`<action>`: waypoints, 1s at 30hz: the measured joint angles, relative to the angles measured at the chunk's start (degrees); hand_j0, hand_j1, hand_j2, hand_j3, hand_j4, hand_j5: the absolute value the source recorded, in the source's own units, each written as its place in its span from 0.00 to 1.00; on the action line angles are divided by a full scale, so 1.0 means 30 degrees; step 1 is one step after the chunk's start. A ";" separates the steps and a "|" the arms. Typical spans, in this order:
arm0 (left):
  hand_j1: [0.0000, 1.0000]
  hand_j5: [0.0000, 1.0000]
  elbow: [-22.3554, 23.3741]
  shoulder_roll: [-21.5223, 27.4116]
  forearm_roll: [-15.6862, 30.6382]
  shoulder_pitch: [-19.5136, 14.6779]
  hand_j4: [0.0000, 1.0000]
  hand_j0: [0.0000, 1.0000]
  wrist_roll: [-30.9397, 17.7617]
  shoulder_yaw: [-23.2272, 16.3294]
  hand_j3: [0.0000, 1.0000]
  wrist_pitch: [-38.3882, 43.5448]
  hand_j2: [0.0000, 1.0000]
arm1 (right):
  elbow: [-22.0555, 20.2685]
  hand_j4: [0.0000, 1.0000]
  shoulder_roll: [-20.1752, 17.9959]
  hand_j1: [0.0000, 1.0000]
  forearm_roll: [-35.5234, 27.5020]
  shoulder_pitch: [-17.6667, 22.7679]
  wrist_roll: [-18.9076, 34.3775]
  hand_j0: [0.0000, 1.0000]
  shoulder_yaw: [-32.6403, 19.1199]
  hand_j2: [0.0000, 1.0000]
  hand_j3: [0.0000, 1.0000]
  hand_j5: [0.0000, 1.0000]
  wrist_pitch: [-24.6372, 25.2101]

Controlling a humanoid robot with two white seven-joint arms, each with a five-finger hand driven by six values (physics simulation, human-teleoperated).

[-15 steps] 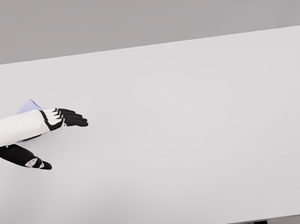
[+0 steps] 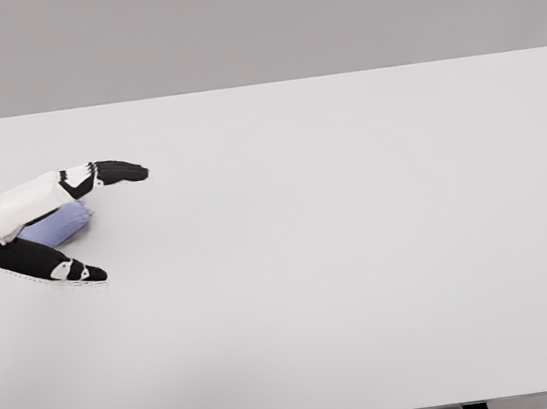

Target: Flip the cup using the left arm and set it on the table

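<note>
Cup (image 2: 57,225): pale lavender vessel at the far left of the table (image 2: 361,253), seen only in part between the fingers and the thumb of the left hand (image 2: 60,228); it appears to lie on its side or tilted, though whether rim or base faces the camera cannot be told.

Left hand: enters from the left edge on a white forearm; dark fingers (image 2: 113,172) extended above the cup, thumb (image 2: 54,264) spread below it. The digits bracket the cup loosely and are not wrapped tight, so a firm grasp cannot be confirmed.

Reason for the pose: judged from the task, fingers and thumb spread open on opposite sides of the body let the hand draw away and leave the cup where it rests.

Change from the earlier frame: the fingers now sit higher in the picture and the gap to the thumb is wider; the cup, then only a small corner behind the forearm, now shows below the forearm, inside the hand's span.

Right hand: not in view.

Stage: cup apparently already resting in place on the table; open hand drawing away from it.
</note>
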 measured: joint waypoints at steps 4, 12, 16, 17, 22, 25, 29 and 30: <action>1.00 1.00 -0.0002 -0.0023 0.0051 0.0234 1.00 1.00 0.5932 0.1521 1.00 0.1406 1.00 | 0.0000 1.00 0.0000 1.00 0.0002 0.0000 0.0000 1.00 -0.0001 1.00 1.00 1.00 -0.0001; 1.00 1.00 -0.0012 -0.0571 -0.0173 -0.1757 1.00 1.00 0.8238 -0.1331 1.00 0.8836 1.00 | 0.0001 1.00 0.0000 1.00 0.0002 0.0000 0.0000 1.00 -0.0001 1.00 1.00 1.00 -0.0001; 1.00 1.00 -0.0021 -0.0634 0.0658 -0.1816 1.00 1.00 0.7106 -0.2899 1.00 1.1574 1.00 | 0.0000 1.00 0.0000 1.00 0.0004 0.0000 0.0000 1.00 0.0002 1.00 1.00 1.00 -0.0003; 1.00 1.00 -0.0022 -0.0561 0.0983 -0.1787 1.00 1.00 0.6892 -0.3051 1.00 1.1994 1.00 | 0.0001 1.00 0.0000 1.00 0.0006 0.0000 0.0000 1.00 0.0004 1.00 1.00 1.00 -0.0001; 1.00 1.00 -0.0037 -0.0412 0.2002 -0.1816 1.00 1.00 0.6442 -0.3267 1.00 1.1888 1.00 | 0.0000 1.00 0.0000 1.00 0.0011 0.0000 0.0000 1.00 0.0002 1.00 1.00 1.00 0.0003; 1.00 1.00 -0.0032 -0.0370 0.2166 -0.1787 1.00 1.00 0.6461 -0.3138 1.00 1.1258 1.00 | 0.0000 1.00 0.0000 1.00 0.0001 0.0000 0.0000 1.00 -0.0001 1.00 1.00 1.00 0.0005; 1.00 1.00 -0.0028 -0.0374 0.1894 -0.1640 1.00 1.00 0.7661 -0.2745 1.00 1.3379 1.00 | 0.0000 1.00 0.0000 1.00 0.0007 0.0000 0.0000 1.00 0.0003 1.00 1.00 1.00 0.0004; 1.00 1.00 -0.0028 -0.0382 0.1614 -0.1611 1.00 1.00 0.7930 -0.2700 1.00 1.4104 1.00 | 0.0000 1.00 0.0000 1.00 0.0004 0.0000 0.0000 1.00 0.0003 1.00 1.00 1.00 0.0007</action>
